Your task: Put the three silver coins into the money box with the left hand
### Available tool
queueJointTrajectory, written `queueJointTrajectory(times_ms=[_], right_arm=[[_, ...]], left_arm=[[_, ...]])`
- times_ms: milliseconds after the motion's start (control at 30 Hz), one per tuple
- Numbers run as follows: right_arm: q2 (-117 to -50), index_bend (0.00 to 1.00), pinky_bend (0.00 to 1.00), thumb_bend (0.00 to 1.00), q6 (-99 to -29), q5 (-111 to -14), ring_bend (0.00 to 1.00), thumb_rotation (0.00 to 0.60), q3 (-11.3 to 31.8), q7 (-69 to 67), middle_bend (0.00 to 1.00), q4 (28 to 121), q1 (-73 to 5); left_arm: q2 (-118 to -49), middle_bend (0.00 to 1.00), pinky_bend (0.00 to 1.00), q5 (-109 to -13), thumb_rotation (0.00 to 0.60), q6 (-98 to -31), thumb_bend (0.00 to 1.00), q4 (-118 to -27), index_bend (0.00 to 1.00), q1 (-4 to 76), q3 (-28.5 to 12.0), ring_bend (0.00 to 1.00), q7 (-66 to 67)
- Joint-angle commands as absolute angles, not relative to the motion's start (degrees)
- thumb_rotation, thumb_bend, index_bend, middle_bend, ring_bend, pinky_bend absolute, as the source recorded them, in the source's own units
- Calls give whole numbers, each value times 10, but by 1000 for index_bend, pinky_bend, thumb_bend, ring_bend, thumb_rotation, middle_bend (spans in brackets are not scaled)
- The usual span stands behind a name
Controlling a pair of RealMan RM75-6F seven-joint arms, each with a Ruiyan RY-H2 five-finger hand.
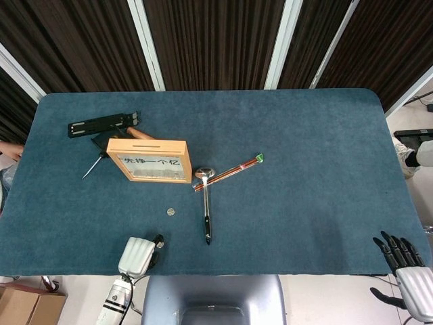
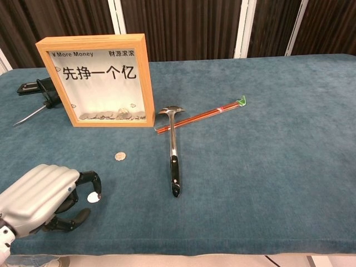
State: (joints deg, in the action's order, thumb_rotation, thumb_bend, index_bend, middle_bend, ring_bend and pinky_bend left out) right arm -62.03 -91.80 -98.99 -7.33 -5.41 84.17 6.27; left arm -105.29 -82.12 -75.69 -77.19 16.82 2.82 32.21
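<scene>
Landmark: money box, a wooden frame with a clear front, standing upright on the blue table; a layer of coins lies along its inside bottom.

Coin, first: flat on the cloth in front of the money box, well apart from it and untouched.

Coin, second: further out from the money box, near the table's front edge, with a dark fingertip of the left hand at its rim. It lies flat on the cloth, not pinched.

Third coin: not identifiable in either view.

Left hand: at the front edge, below the money box, fingers curled down around the second coin.

Right hand: far from the money box, off the table's front right corner, fingers spread, holding nothing.

Ladle: right of the money box, bowl toward it, handle pointing to the front edge.

Chopsticks: red pair, crossing under the ladle's bowl end.

Black tools: behind the money box.
</scene>
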Motion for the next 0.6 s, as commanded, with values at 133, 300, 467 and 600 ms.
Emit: queueJointTrajectory(times_ms=[133,300,467,600], right_arm=[[-620,0,0,53,-920,-990,0,600,-73,-55,0,840,64],[-621,0,0,53,-921,-990,0,600,-74,-55,0,840,64],[-621,0,0,53,-922,-991,0,600,-74,-56,0,839,65],[-620,0,0,53,-923,-990,0,600,-73,-58,0,839,65]], left_arm=[[-1053,1000,1000,-820,600,-752,357,-768,421,167,24,1000,324],[-1052,1000,1000,-822,600,-750,358,-770,431,166,22,1000,326],[-1054,1000,1000,-820,600,-746,357,-768,433,167,17,1000,331],[-1055,1000,1000,-819,600,-743,358,-767,442,167,15,1000,334]])
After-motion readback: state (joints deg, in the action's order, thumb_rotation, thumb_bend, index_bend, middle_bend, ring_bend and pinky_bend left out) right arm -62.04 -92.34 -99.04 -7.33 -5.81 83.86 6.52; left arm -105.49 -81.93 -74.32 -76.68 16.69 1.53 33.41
